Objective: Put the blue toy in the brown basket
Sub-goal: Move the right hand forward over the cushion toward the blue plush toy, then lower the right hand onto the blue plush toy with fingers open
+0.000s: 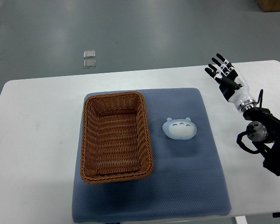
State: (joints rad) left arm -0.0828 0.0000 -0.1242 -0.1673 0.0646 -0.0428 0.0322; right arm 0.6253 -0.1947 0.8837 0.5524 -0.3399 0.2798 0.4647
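Nearest, the brown basket [116,137] sits empty on the blue mat [186,186], with the blue toy [179,128] lying just right of it. Farther off, the right hand [222,72] hovers open over the desk [37,140], holding nothing; the rounded toy may slip from a shallow grasp or catch the basket's rim.

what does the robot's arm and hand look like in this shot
Only the right arm shows. The right hand has black segmented fingers with pale grey patches on a black and white palm. A glossy white wrist cuff with a silver ring leads into a black forearm of exposed joints and looping black cables.
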